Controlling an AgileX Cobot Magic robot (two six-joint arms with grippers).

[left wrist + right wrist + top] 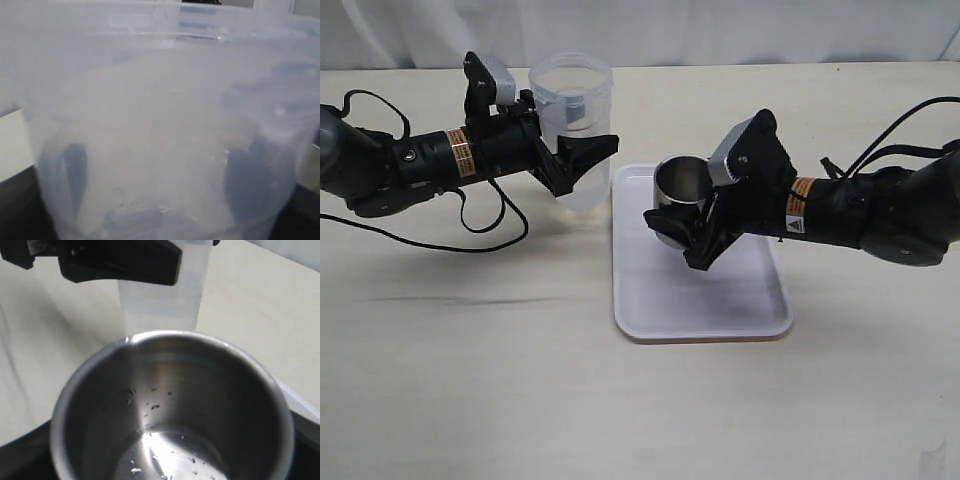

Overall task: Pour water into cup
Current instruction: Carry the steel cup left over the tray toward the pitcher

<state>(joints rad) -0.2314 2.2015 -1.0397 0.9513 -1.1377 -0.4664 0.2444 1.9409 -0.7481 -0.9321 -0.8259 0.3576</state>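
Both pincers are clamped on loads over the table point(470, 390). Below the right pincer point(672, 222) lies the white tray point(720, 310). The left pincer point(578, 140) grips the translucent beaker point(572, 90), which stands upright between its fingers point(70, 175). The right pincer holds the steel cup point(682, 180) near the beaker but apart from it. No water can be made out in the beaker; small droplets point(151, 406) cling inside the cup.

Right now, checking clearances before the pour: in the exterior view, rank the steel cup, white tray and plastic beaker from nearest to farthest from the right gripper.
1. steel cup: clamped in the right gripper itself.
2. white tray: directly beneath the gripper.
3. plastic beaker: off to the left, past the tray's edge, held by the left gripper.
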